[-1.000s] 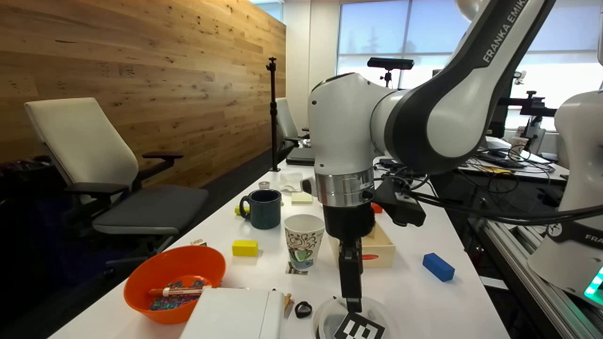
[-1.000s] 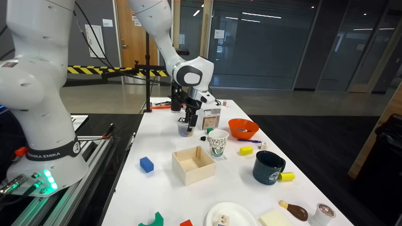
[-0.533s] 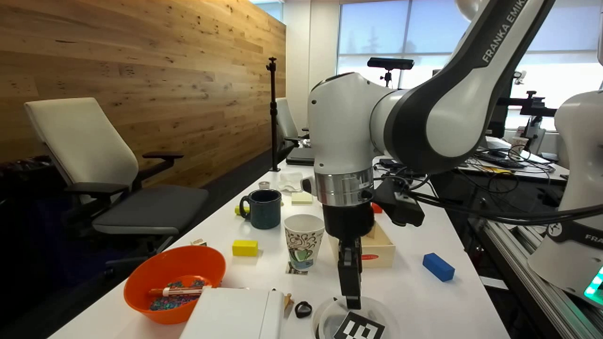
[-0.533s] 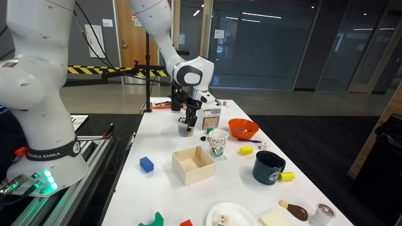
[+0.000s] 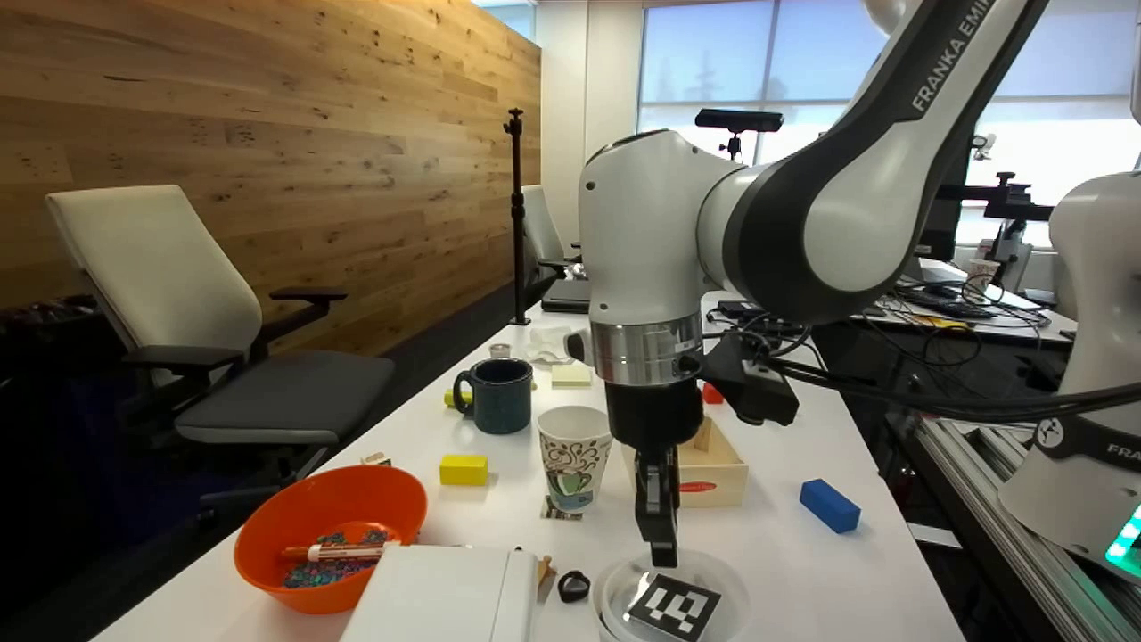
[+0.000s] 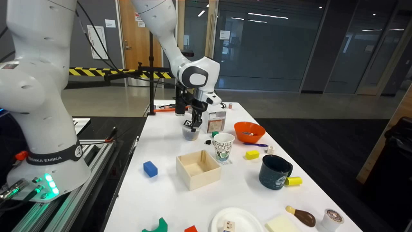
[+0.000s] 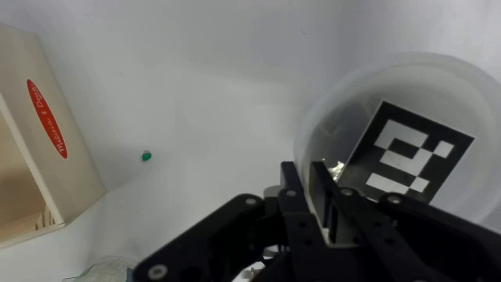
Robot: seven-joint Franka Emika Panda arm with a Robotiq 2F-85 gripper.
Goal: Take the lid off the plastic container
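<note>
On our white table (image 6: 180, 206) we see a round translucent plastic container (image 6: 190, 136), atop it a pale plastic lid (image 7: 407, 147) patterned black-and-white, and at the container's edge a black gripper (image 7: 304, 172), nearly closed, pinching the lid's rim

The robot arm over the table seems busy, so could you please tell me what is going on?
The robot arm has its gripper pinched on the edge of the black-and-white-patterned lid, apparently to take it off the plastic container. The lid sits over the container's top; whether it has come loose is hard to tell.
</note>
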